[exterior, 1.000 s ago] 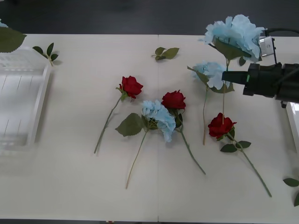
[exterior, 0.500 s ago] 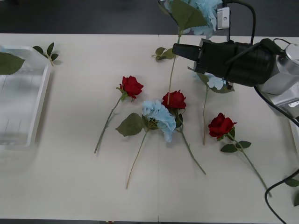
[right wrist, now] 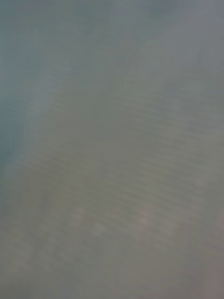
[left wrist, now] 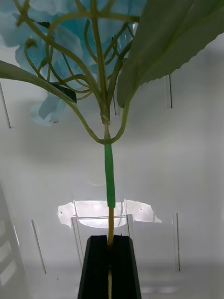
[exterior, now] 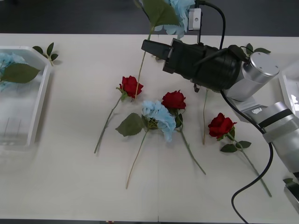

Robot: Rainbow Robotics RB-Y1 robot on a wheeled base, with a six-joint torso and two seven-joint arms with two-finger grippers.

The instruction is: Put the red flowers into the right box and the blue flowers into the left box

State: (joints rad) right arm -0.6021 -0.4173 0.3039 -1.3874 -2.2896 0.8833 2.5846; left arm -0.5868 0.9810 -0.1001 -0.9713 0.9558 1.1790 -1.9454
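Observation:
Three red flowers [exterior: 131,86], [exterior: 174,100], [exterior: 220,125] lie on the table's middle. Between them lies a blue flower [exterior: 159,116]. My right gripper [exterior: 148,46] reaches in from the right, above the table's far middle. It is shut on the stem of another blue flower [exterior: 180,10], whose stem hangs down toward the leftmost rose. My left gripper [left wrist: 111,264] is shut on the stem of a third blue flower [left wrist: 70,37], held over the ribbed floor of the left box [exterior: 39,100]. That bloom [exterior: 7,61] and its leaf show inside the box. The right box [exterior: 288,95] peeks in at the right edge.
Loose leaf sprigs lie at the far left [exterior: 46,51], behind the right arm [exterior: 256,48] and near the right front corner [exterior: 289,181]. A bare stem [exterior: 204,119] runs out from under the right arm. The table's front strip holds nothing but stem ends.
My right arm has swung left across the table, carrying its blue flower from the far right to the far middle. The blue flower and leaf at the left box have moved further into it.

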